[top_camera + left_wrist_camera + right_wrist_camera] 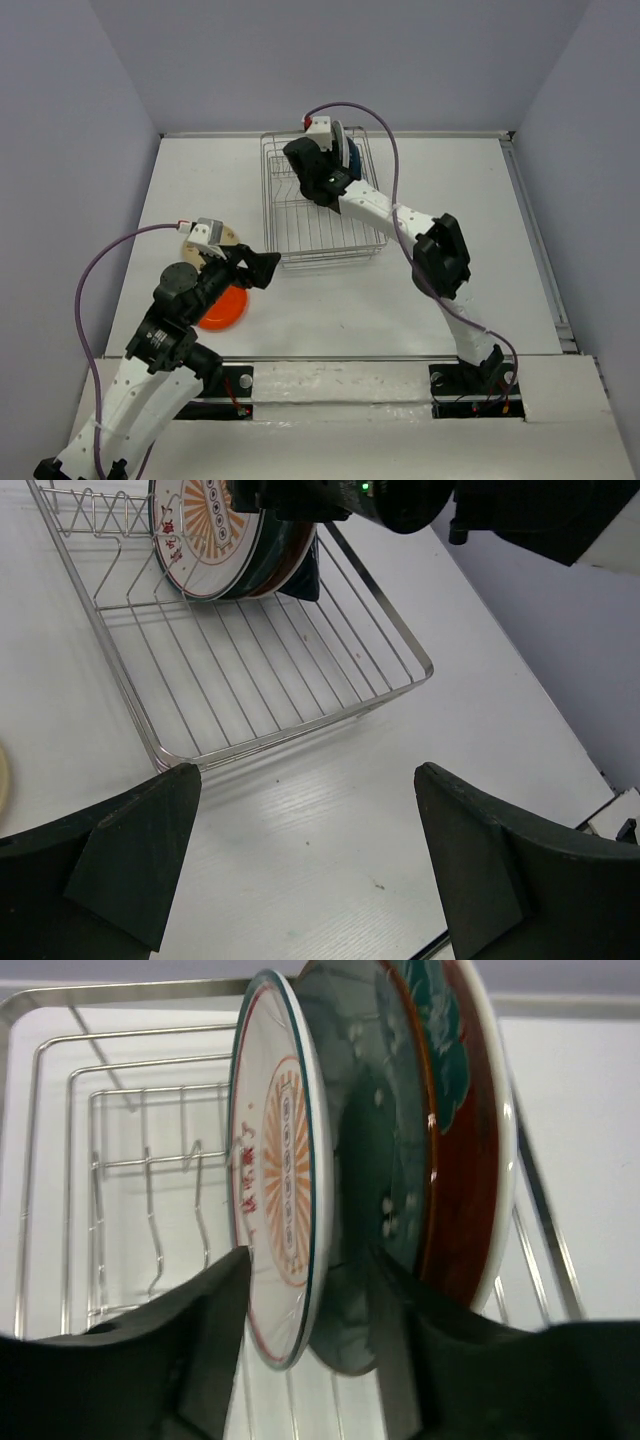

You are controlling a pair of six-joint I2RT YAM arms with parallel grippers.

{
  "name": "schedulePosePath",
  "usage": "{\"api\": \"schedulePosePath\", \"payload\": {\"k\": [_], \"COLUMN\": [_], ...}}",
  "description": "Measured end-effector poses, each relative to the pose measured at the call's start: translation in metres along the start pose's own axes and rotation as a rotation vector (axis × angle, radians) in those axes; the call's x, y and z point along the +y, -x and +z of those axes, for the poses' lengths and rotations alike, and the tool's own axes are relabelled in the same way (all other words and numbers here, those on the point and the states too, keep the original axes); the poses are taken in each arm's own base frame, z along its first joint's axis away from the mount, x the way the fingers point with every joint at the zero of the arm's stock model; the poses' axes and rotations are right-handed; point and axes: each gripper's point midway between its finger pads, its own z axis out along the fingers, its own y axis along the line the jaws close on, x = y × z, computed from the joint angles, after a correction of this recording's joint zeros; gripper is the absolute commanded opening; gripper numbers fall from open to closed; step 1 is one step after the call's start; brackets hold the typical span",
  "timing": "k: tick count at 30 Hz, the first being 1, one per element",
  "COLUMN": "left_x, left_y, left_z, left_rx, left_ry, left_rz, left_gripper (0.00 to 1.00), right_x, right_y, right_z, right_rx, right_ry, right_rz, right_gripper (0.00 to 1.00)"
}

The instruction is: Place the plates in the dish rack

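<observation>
Straddling the white sunburst plate (pixel 275 1210) at the far end of the dish rack (pixel 325 240), the right gripper (pixel 308 1253) has a dark finger on either side of the plate's rim; whether the jaws are pinching it or merely standing around it cannot be told from these views. The plate stands on edge, face outward, at the front of a tight upright stack; behind it lean the teal-grey plate (pixel 365 1140), the red plate (pixel 455 1120) with its teal centre, and, at the very back, the dark blue plate (pixel 353 158); packing them close at one end appears meant to keep the near rows of wire free for what is not yet loaded. The left gripper (pixel 307 780) hangs above the table (pixel 450 250) just off the rack's near corner, jaws wide apart and holding nothing, seemingly kept out of the other arm's way. Beneath the left arm the glossy orange plate (pixel 222 308) lies flat on the table, and the cream plate (pixel 234 239) shows partly behind the wrist, both outside the rack; by this count four of six plates are in, and the orange one looks the handiest next pick.
</observation>
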Motion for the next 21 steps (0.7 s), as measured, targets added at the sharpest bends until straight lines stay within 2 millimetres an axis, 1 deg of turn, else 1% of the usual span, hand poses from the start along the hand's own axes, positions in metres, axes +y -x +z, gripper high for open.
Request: {"api": "schedulePosePath", "payload": {"k": [3,6,9,11,13,14,15,16,18,21], "left_x": [0.003,0.007,0.013,0.020,0.028,0.033,0.037,0.041,0.055,0.076], "left_y": [-0.003,-0.006,-0.008,-0.008,-0.009,-0.010,-0.010,-0.012,-0.014,-0.020], "left_z": [0.003,0.006,0.010,0.012,0.015,0.016,0.018,0.019,0.023,0.028], "left_rx": [0.013,0.029,0.039,0.043,0.048,0.051,0.055,0.062,0.077,0.104], "left_ry": [0.010,0.030,0.055,0.084,0.117,0.133,0.149,0.164,0.213,0.284], "left_rz": [-0.002,-0.008,-0.016,-0.022,-0.031,-0.034,-0.039,-0.044,-0.057,-0.087], "left_gripper": [0.99,0.99,0.99,0.99,0.99,0.99,0.99,0.99,0.99,0.99], "right_x": [0.000,-0.002,-0.009,-0.024,-0.036,-0.044,-0.053,-0.060,-0.074,-0.095], "right_y": [-0.004,0.002,0.011,0.017,0.022,0.022,0.018,0.013,-0.002,-0.040], "right_z": [-0.011,-0.031,-0.058,-0.083,-0.101,-0.112,-0.122,-0.126,-0.136,-0.146], "right_rx": [0.057,0.085,0.102,0.110,0.104,0.104,0.112,0.114,0.133,0.192], "right_ry": [0.088,0.168,0.244,0.298,0.344,0.372,0.396,0.405,0.426,0.440], "right_rz": [0.050,0.070,0.076,0.077,0.087,0.095,0.100,0.102,0.104,0.090], "right_gripper": [0.77,0.79,0.79,0.79,0.79,0.79,0.78,0.78,0.77,0.75]}}
